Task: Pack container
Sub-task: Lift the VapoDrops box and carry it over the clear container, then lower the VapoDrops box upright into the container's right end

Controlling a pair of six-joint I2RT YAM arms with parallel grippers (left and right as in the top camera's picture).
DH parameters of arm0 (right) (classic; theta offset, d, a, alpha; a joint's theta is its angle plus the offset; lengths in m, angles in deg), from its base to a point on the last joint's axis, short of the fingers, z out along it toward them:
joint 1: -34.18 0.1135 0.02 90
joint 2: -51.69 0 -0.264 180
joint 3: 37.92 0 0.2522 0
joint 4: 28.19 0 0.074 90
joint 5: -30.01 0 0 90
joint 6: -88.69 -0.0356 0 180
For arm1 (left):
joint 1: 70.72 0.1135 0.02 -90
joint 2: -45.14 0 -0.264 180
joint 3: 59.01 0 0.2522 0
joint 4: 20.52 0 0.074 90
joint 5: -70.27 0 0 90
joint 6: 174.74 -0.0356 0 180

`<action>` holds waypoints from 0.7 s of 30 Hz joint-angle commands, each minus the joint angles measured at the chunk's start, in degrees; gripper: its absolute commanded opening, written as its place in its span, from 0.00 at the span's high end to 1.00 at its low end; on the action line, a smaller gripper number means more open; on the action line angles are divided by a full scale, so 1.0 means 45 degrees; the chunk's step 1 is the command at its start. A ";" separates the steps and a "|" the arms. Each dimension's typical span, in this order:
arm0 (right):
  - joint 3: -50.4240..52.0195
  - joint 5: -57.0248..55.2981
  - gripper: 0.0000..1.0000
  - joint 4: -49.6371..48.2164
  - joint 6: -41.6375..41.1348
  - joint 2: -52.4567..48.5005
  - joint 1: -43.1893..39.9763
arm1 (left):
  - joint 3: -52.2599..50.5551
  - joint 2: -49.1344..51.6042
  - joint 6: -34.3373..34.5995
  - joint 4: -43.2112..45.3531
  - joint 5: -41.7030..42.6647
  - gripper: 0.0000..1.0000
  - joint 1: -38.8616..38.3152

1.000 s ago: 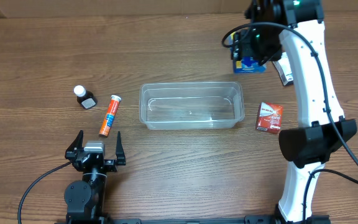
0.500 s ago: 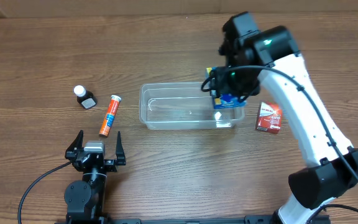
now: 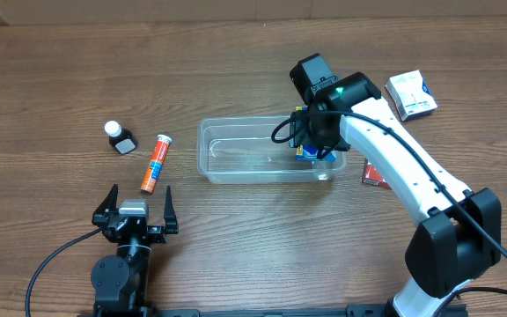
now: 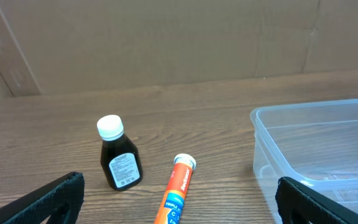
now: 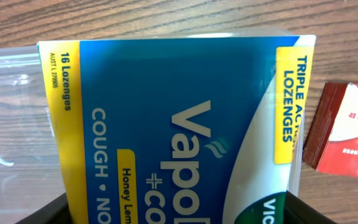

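The clear plastic container [image 3: 236,163] lies at the table's middle; its left end shows in the left wrist view [image 4: 328,143]. My right gripper [image 3: 313,151] is shut on a blue and yellow lozenge box [image 5: 173,124] and holds it over the container's right end. A small part of the box shows under the wrist in the overhead view [image 3: 309,155]. My left gripper [image 3: 135,204] is open and empty near the front edge. An orange tube [image 3: 156,163] and a dark bottle with a white cap [image 3: 120,137] lie left of the container.
A red and white box [image 3: 373,174] lies right of the container, partly under my right arm, and shows in the right wrist view [image 5: 347,130]. A white and blue box [image 3: 411,93] lies at the back right. Cardboard walls stand behind the table [image 4: 166,37].
My right gripper has carried the lozenge box from the back right to the left and down, to above the container's right end. A white box at the back right is now uncovered. The left arm has not moved.
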 commanded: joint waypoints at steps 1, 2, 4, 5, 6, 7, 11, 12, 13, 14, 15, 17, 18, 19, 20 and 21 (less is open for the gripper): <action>0.0301 -0.0583 0.29 -0.0291 0.0160 0.0170 0.0029 | -0.0058 -0.0112 -0.0214 0.0044 0.0175 0.00 0.0117; 0.0301 -0.0704 0.29 -0.0345 0.0291 0.0165 0.0029 | -0.0058 -0.0112 -0.0214 0.0044 0.0180 0.00 0.0117; 0.0301 -0.0729 0.30 -0.0432 0.0724 0.0165 0.0029 | -0.0058 -0.0112 -0.0214 0.0044 0.0175 0.00 0.0117; 0.0301 -0.0801 0.30 -0.0432 0.0782 0.0165 0.0029 | -0.0058 -0.0112 -0.0214 0.0039 0.0175 0.00 0.0117; 0.0301 -0.0879 0.30 -0.0432 0.0792 0.0165 0.0029 | -0.0058 -0.0112 -0.0214 0.0044 0.0175 0.00 0.0117; 0.0301 -0.0923 0.30 -0.0432 0.0835 0.0165 0.0029 | -0.0058 -0.0112 -0.0214 0.0044 0.0175 0.00 0.0117; 0.0301 -0.1010 0.33 -0.0364 0.1117 0.0165 0.0029 | -0.0058 -0.0112 -0.0214 0.0039 0.0180 0.00 0.0117; 0.0301 -0.1010 0.33 -0.0316 0.1117 0.0165 0.0029 | -0.0058 -0.0112 -0.0214 0.0039 0.0175 0.00 0.0117; 0.0301 -0.1010 0.33 -0.0257 0.1117 0.0165 0.0029 | -0.0058 -0.0112 -0.0214 0.0039 0.0175 0.00 0.0117; 0.0301 -0.1005 0.33 -0.0189 0.1117 0.0165 0.0029 | -0.0058 -0.0112 -0.0214 0.0039 0.0175 0.00 0.0117; 0.0301 -0.1001 0.33 -0.0073 0.1112 0.0165 0.0029 | -0.0058 -0.0112 -0.0214 0.0044 0.0175 0.00 0.0117; 0.0301 -0.0869 0.33 0.0282 0.1093 0.0165 0.0029 | -0.0058 -0.0112 -0.0214 0.0039 0.0175 0.00 0.0117; 0.0301 -0.0763 0.33 0.0389 0.1064 0.0165 0.0029 | -0.0058 -0.0112 -0.0214 0.0044 0.0175 0.00 0.0117; 0.0301 -0.0646 0.33 0.0447 0.1064 0.0165 0.0029 | -0.0058 -0.0112 -0.0214 0.0039 0.0175 0.00 0.0117; 0.0301 -0.0622 0.33 0.0486 0.1064 0.0165 0.0029 | -0.0058 -0.0112 -0.0214 0.0044 0.0175 0.00 0.0117; 0.0301 -0.0627 0.33 0.0486 0.1059 0.0165 0.0029 | -0.0058 -0.0112 -0.0214 0.0039 0.0180 0.00 0.0117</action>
